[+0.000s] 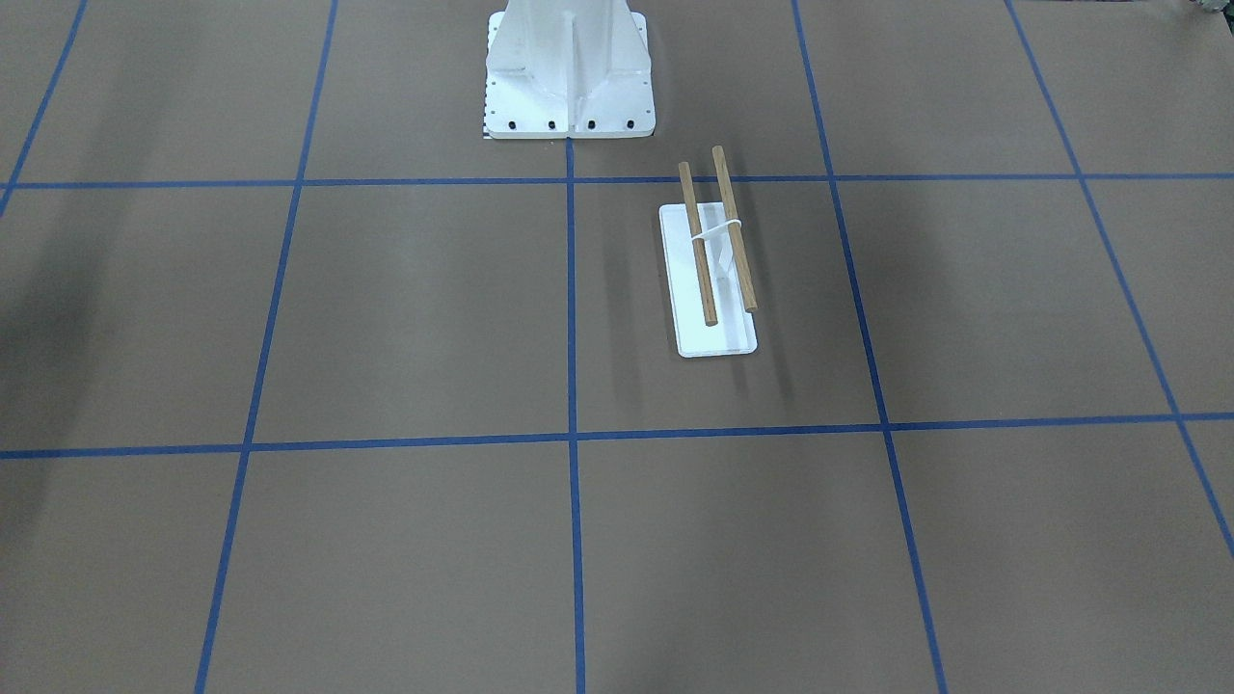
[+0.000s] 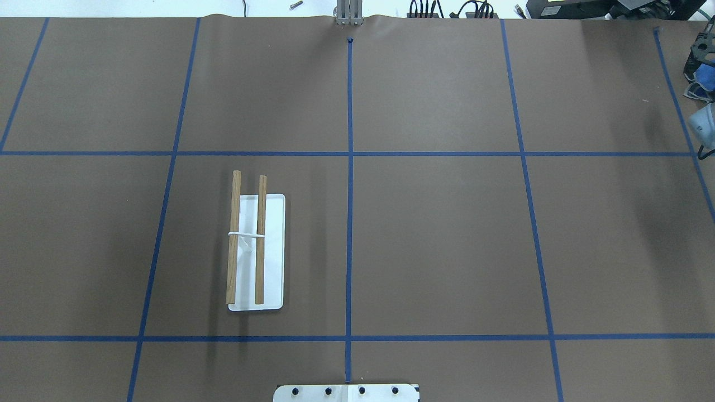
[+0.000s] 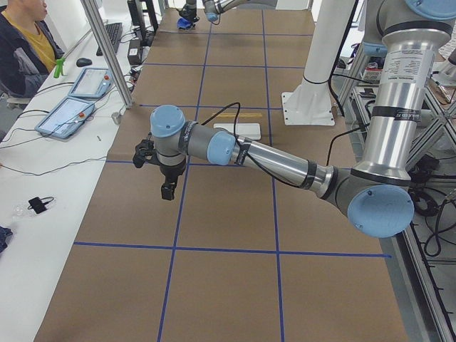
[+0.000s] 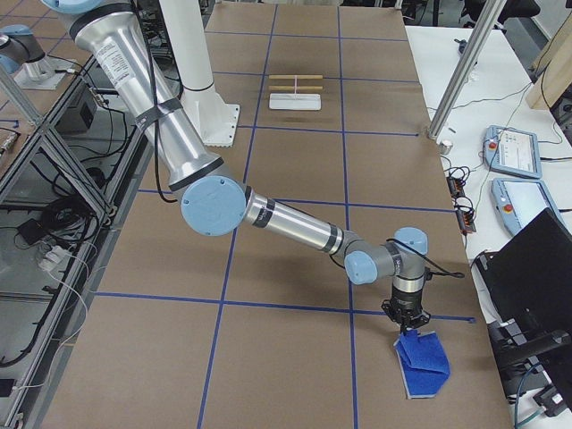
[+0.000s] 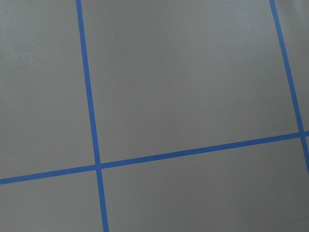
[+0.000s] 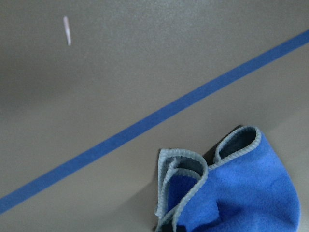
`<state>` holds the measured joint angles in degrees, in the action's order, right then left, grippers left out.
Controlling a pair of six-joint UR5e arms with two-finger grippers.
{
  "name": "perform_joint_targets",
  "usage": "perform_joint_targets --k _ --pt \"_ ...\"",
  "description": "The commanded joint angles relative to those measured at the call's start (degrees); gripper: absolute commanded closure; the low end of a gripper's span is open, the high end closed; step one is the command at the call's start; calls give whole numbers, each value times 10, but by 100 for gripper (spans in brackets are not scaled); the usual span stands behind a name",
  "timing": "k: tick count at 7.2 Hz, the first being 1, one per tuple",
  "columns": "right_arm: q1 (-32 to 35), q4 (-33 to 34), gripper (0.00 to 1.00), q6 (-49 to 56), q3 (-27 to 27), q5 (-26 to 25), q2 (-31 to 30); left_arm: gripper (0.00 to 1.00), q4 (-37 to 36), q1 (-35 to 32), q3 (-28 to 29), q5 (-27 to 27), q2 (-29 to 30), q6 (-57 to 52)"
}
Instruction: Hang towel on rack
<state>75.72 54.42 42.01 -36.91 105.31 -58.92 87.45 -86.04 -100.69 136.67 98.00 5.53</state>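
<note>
The rack [image 1: 718,241] has two brown dowels on a white support over a white base plate [image 1: 715,339]; nothing hangs on it. It also shows in the overhead view [image 2: 246,240]. The blue towel [image 4: 422,362] lies crumpled near the table's end on my right, and its grey-edged folds show in the right wrist view [image 6: 246,193]. My right gripper [image 4: 408,323] points down at the towel's near corner; it is shut on the towel. My left gripper [image 3: 167,192] hangs above bare table, far from the rack; I cannot tell its state.
The large white bolted pedestal [image 1: 569,77] stands at the table's robot side, near the rack. A person [image 3: 21,43] sits at a side bench with teach pendants [image 3: 68,114]. Blue tape lines grid the brown table [image 2: 435,240].
</note>
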Motion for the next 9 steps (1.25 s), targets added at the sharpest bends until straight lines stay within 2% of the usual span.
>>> perform_joint_targets --k 1,3,5,6,7,9 --pt "3 0 100 -17 -2 4 4 2 0 0 -1 0 0 0" --pt "21 5 100 -107 -48 63 -6 2 0 -1 -11 2 0 2" --pt "25 21 100 -236 -139 92 -50 2 0 0 -16 3 0 3" --pt "25 65 100 -282 -198 118 -58 2 0 0 -20 3 0 3" --pt "22 149 100 -317 -279 135 -59 2 0 0 -20 3 0 3" --pt "-5 356 100 -395 -466 137 -54 2 0 1 -20 4 3 3"
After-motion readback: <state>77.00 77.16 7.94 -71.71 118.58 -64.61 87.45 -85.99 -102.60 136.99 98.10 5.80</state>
